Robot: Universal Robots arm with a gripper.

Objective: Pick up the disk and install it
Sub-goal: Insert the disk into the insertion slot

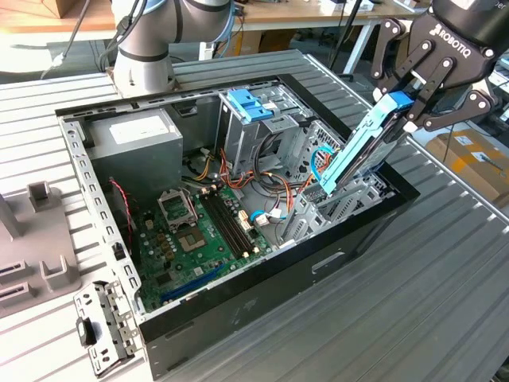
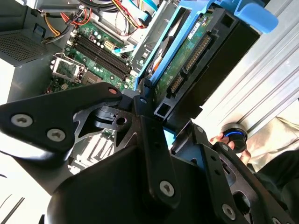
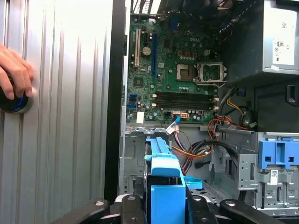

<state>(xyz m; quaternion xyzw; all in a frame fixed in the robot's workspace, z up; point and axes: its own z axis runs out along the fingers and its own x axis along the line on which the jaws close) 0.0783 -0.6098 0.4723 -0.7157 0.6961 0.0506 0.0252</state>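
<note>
**Disk gripped, tilted over the drive bay**

I have the gripper (image 1: 407, 102) pinching the upper end of the disk (image 1: 359, 155), its fingers (image 1: 419, 74) pressed against the light blue carrier. The arm reaches in from the exterior view's upper right, wrist angled downward. The disk hangs steeply tilted, its lower end down among the metal bays at the computer case's (image 1: 262, 274) edge on the exterior view's right. In the second wrist view its circuit-board underside (image 2: 187, 51) faces me. Beyond lie the motherboard (image 1: 195, 239), a blue latch (image 1: 250, 103) on the drive cage, and the power supply (image 1: 131, 151). In the first wrist view a person's hand (image 3: 13, 70) rests on a knob on the ribbed table (image 1: 413, 302).
</note>
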